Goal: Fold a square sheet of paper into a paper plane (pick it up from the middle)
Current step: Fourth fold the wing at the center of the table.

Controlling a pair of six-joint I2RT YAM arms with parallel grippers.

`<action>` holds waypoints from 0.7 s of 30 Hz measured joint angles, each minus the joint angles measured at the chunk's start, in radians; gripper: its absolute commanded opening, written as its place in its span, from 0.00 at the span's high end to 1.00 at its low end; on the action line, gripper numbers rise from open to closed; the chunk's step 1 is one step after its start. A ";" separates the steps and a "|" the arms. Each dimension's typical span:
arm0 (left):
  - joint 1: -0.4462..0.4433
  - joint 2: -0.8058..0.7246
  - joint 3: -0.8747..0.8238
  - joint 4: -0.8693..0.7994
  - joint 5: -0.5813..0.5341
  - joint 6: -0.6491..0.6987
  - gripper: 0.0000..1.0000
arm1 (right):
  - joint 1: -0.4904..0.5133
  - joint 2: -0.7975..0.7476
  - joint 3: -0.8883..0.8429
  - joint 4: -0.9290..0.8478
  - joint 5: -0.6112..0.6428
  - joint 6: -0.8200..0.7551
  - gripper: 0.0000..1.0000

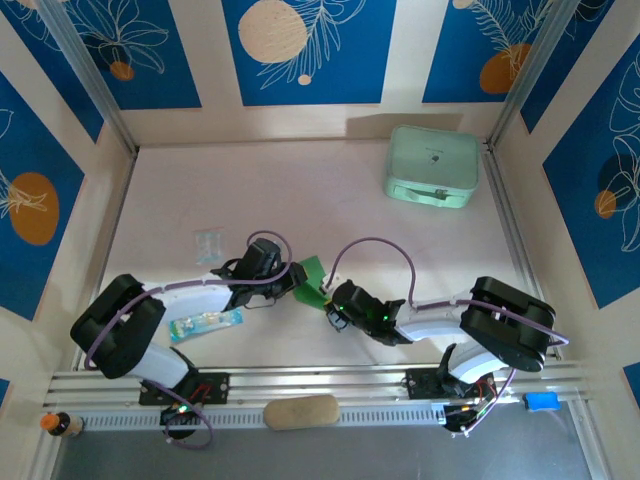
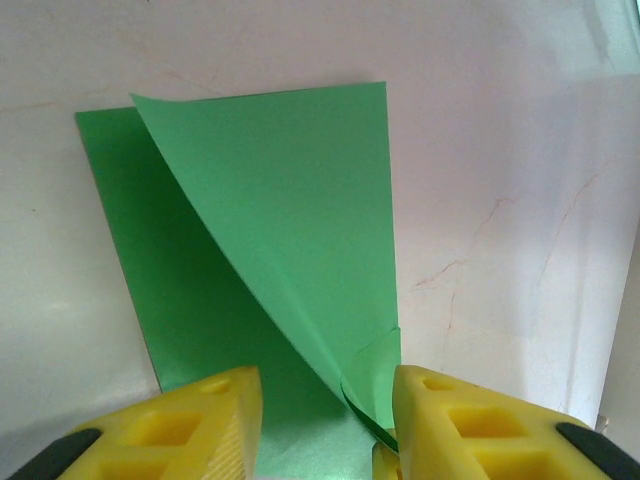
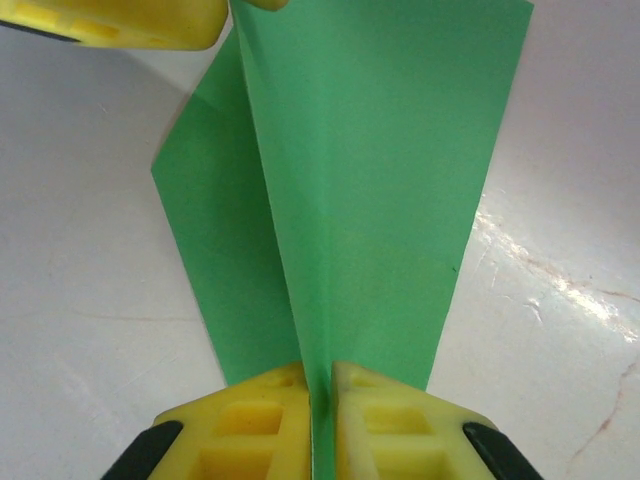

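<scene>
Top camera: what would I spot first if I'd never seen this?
The bright green paper, mid-table between both arms. The right gripper pinches its raised fold, with the left gripper open at its edge. A mint case sits far right.

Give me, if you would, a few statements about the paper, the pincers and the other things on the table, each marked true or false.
1. The right pincer is clamped on a fold of the green sheet. True.
2. The left pincer has its fingers pressed tightly together. False: they stand apart, with the sheet in the gap between them.
3. The mint case sits at the far right of the table, apart from the sheet. True.
4. The green sheet lies completely flat. False: part of it is lifted along a fold.
5. The clear packet lies on top of the green sheet. False: it lies on the table to the sheet's left, apart from it.
</scene>
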 measured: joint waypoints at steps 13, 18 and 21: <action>0.005 -0.017 0.000 -0.014 0.000 0.003 0.57 | -0.005 -0.001 0.000 0.004 -0.031 0.008 0.85; 0.006 0.003 0.005 -0.013 0.000 0.003 0.58 | -0.005 -0.006 -0.001 0.005 -0.042 -0.017 0.84; 0.006 0.013 0.006 -0.013 0.000 0.002 0.58 | -0.005 -0.008 -0.007 0.015 -0.045 -0.030 0.84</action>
